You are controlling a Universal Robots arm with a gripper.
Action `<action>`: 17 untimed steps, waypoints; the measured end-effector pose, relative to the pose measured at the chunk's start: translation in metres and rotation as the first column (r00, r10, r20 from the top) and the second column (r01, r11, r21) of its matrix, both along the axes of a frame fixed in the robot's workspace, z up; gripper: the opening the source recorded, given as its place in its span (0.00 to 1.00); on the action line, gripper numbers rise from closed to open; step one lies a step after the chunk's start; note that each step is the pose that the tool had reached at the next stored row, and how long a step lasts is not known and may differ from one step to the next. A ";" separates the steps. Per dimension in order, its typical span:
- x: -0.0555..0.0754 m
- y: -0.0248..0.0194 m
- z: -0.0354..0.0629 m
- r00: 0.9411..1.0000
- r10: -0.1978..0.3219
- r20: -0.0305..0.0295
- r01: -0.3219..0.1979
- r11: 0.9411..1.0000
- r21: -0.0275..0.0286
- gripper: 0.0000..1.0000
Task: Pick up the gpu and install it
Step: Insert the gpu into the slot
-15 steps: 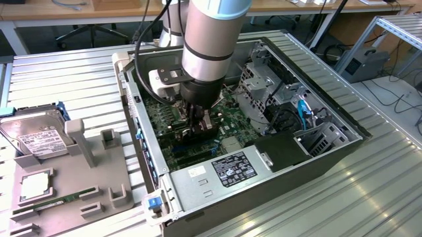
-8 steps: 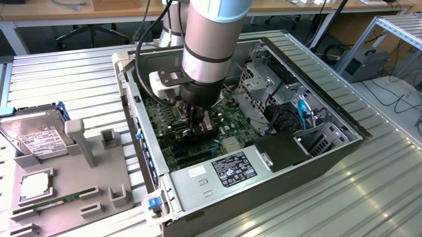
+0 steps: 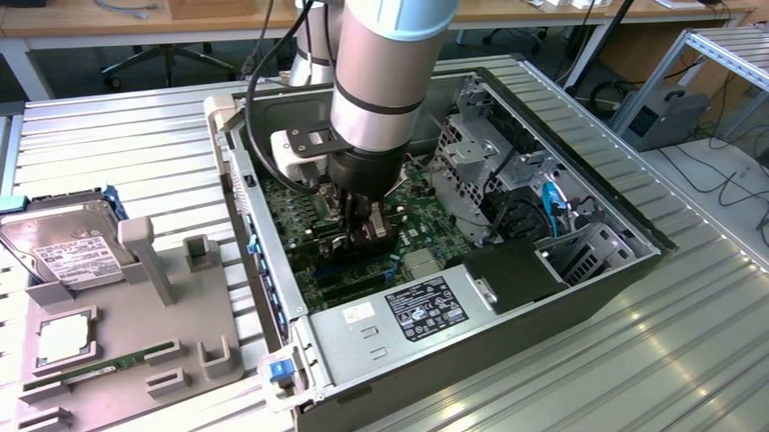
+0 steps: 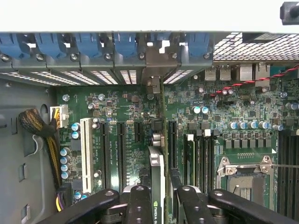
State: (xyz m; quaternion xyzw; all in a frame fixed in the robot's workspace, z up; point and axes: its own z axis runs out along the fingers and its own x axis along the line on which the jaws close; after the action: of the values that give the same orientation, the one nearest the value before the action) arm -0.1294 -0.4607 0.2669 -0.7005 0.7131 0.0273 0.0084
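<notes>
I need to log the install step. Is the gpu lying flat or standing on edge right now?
On edge. In the wrist view the gpu stands edge-on between the tool's fingers, in a motherboard slot inside the computer case.

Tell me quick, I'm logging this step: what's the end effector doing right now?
End effector: part open around the gpu, which stands edge-on in a motherboard slot.

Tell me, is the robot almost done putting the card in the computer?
Picked up: yes. The gpu stands edge-on between the part-open fingers of the gripper, inside the open computer case. Released: it stands in a slot on the motherboard, lined up with the long black slots. Left: whether it is pushed fully into a slot cannot be seen.
</notes>
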 end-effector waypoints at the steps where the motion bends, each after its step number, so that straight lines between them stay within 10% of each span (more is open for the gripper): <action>1: 0.000 0.0001 -0.0003 1.000 -0.001 0.000 0.001 1.000 0.001 0.27; 2: 0.000 0.0000 0.0000 1.000 0.000 0.000 0.000 1.000 0.000 0.40; 17: 0.000 0.0014 0.0783 1.000 0.000 0.000 0.000 1.000 0.001 0.40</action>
State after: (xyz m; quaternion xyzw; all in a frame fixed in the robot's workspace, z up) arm -0.1294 -0.4593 0.3452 -0.7005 0.7131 0.0275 0.0089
